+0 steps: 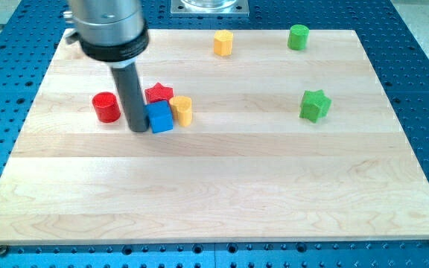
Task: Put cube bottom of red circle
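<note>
A blue cube point(160, 117) lies left of the board's middle. A red cylinder point(106, 107), the red circle, stands to its left. My tip point(138, 129) rests on the board between them, touching or almost touching the cube's left side. A red star point(158, 94) sits just above the cube, partly hidden by the rod. A yellow heart point(182, 110) touches the cube's right side.
A yellow hexagonal block point(223, 43) and a green cylinder point(298, 37) stand near the view's top. A green star point(314, 105) lies at the right. The wooden board point(222, 193) lies on a blue perforated table.
</note>
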Controlling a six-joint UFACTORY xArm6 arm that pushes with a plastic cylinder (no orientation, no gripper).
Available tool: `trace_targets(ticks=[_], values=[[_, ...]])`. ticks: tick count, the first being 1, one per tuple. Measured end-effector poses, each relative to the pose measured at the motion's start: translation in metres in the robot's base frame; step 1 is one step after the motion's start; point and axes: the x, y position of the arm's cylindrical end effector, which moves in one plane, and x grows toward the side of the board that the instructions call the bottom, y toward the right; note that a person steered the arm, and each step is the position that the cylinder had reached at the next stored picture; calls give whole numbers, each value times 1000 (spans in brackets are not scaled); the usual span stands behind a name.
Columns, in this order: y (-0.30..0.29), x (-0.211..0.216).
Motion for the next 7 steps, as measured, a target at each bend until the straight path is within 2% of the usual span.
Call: trace_targets(ticks=[1, 2, 3, 4, 6, 7], values=[[-17, -30], [-70, -24], [-91, -27], [-16, -47], [178, -46], [230, -64]])
